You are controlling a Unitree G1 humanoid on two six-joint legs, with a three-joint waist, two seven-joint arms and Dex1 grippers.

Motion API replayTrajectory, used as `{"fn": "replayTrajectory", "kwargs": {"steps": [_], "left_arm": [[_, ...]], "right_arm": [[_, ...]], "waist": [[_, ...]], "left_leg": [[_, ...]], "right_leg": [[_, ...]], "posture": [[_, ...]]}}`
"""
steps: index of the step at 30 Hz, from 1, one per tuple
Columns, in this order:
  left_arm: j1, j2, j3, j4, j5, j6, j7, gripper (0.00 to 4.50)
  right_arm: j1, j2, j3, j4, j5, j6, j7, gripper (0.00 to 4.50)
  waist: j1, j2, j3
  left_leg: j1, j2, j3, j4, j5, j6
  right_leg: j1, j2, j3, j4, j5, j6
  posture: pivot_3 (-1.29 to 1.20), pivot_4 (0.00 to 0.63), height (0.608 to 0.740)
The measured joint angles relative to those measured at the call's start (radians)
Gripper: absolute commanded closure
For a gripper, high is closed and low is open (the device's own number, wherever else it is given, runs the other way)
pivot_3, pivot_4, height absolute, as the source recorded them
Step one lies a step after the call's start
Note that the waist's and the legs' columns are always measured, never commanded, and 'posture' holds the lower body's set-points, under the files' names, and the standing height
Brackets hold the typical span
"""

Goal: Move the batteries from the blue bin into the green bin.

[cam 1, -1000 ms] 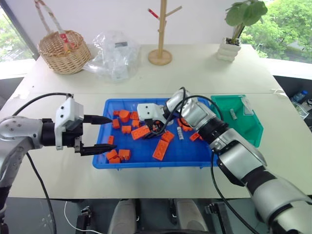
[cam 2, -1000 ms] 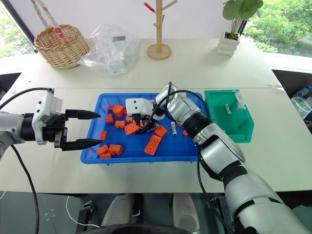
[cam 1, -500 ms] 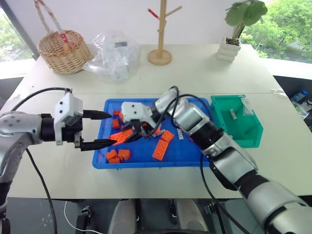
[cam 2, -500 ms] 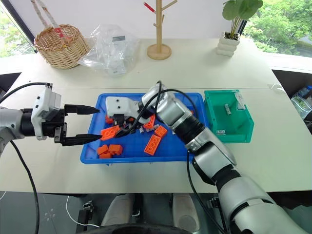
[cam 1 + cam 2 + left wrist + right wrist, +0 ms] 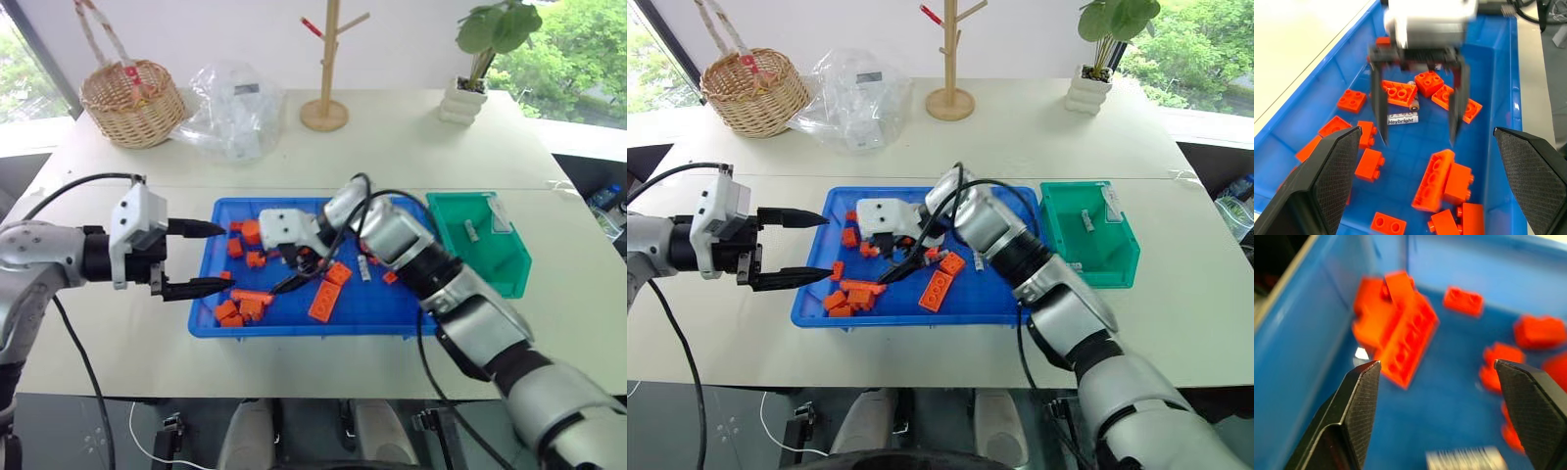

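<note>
The blue bin (image 5: 392, 311) lies mid-table, strewn with orange bricks. A small silver battery (image 5: 1413, 102) lies among the bricks, seen between the right gripper's fingers in the left wrist view, and another battery (image 5: 363, 266) lies right of the right wrist. My right gripper (image 5: 289, 274) hangs open over the bin's middle, empty, pointing left and down. A heap of orange bricks (image 5: 1400, 333) lies ahead of it by the bin's left wall. My left gripper (image 5: 227, 257) is open and empty at the bin's left rim. The green bin (image 5: 509, 264) stands to the right with a battery (image 5: 468, 231) inside.
A wicker basket (image 5: 132, 103), a crumpled clear plastic bag (image 5: 235, 113), a wooden peg stand (image 5: 323, 113) and a potted plant (image 5: 460, 98) stand along the table's far side. A long orange brick (image 5: 253, 296) lies near the left gripper's lower finger.
The right gripper carried a long orange brick leftwards, then opened and drew back to the right. The brick now lies at the bin's front left. The left gripper stayed put.
</note>
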Motion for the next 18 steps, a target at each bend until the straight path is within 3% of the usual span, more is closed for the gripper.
{"fn": "replayTrajectory", "kwargs": {"steps": [10,18], "left_arm": [[-0.006,-0.011,-0.012,0.001,0.0,-0.002,0.007,0.0],[-0.015,-0.015,-0.01,-0.002,-0.006,0.007,0.029,0.0]], "right_arm": [[-0.026,0.037,-0.014,0.312,-0.048,-0.258,-0.028,0.66],[-0.036,0.073,-0.052,0.457,-0.063,-0.35,-0.077,0.66]], "waist": [[-0.021,0.0,0.0],[-0.025,0.0,0.0]], "left_leg": [[0.0,0.0,0.0,0.0,0.0,0.0],[0.0,0.0,-0.001,0.0,0.0,0.0]], "right_leg": [[0.0,0.0,0.0,0.0,0.001,0.001],[0.0,0.0,0.0,0.0,0.001,0.002]], "posture": [[0.0,0.15,0.736],[0.0,0.15,0.736]]}}
